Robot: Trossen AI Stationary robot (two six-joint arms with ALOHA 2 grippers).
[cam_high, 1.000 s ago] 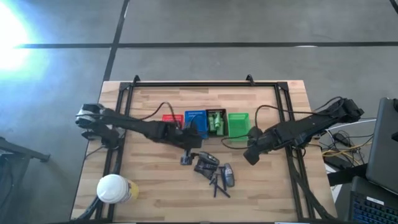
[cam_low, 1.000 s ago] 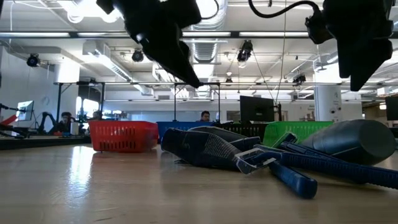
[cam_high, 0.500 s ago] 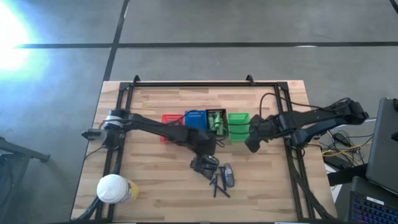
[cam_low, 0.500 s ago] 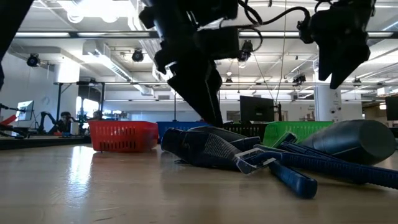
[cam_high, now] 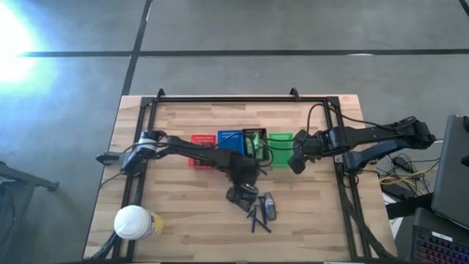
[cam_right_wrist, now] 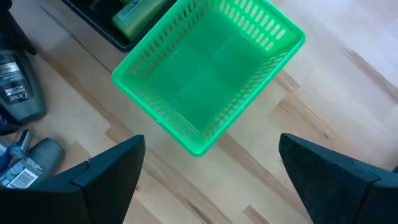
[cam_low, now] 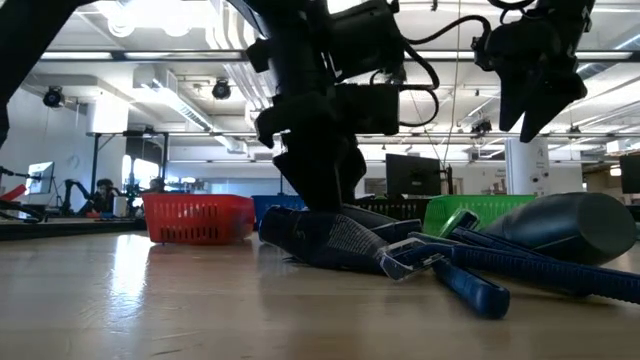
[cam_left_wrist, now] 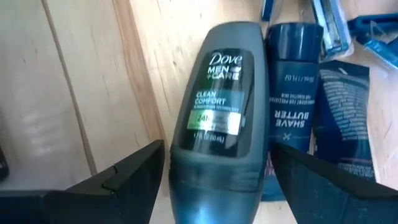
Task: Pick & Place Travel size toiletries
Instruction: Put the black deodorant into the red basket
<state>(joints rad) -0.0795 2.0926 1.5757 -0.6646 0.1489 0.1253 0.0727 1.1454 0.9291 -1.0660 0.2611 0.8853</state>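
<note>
The toiletries lie in a heap (cam_high: 255,203) on the table, near of the baskets: grey oval tubes, a dark packet and blue sticks. In the left wrist view a grey oval deodorant (cam_left_wrist: 217,106) lies flat beside a dark blue tube (cam_left_wrist: 292,112) and a dark packet (cam_left_wrist: 342,118). My left gripper (cam_left_wrist: 217,155) is open and low over the heap (cam_high: 245,172), one finger on each side of the deodorant. My right gripper (cam_right_wrist: 211,142) is open and hovers over the near rim of the green basket (cam_right_wrist: 211,74), touching nothing (cam_high: 297,158). My left gripper comes from above with its fingers (cam_left_wrist: 134,177) on either side of the grey deodorant's cap end (cam_left_wrist: 214,180), across its width. The deodorant lies flat on the table. Whether the fingers touch it, I cannot tell.
A row of baskets stands mid-table: red (cam_high: 201,141), blue (cam_high: 230,139), black with green bottles (cam_high: 254,141) and green (cam_high: 280,145), whose inside shows only bare mesh. A big white-capped container (cam_high: 133,222) stands at the near left corner. A black frame edges the table.
My left gripper has moved toward the table's right and come down onto the heap of toiletries. My right gripper has moved toward the far edge, to the green basket.
</note>
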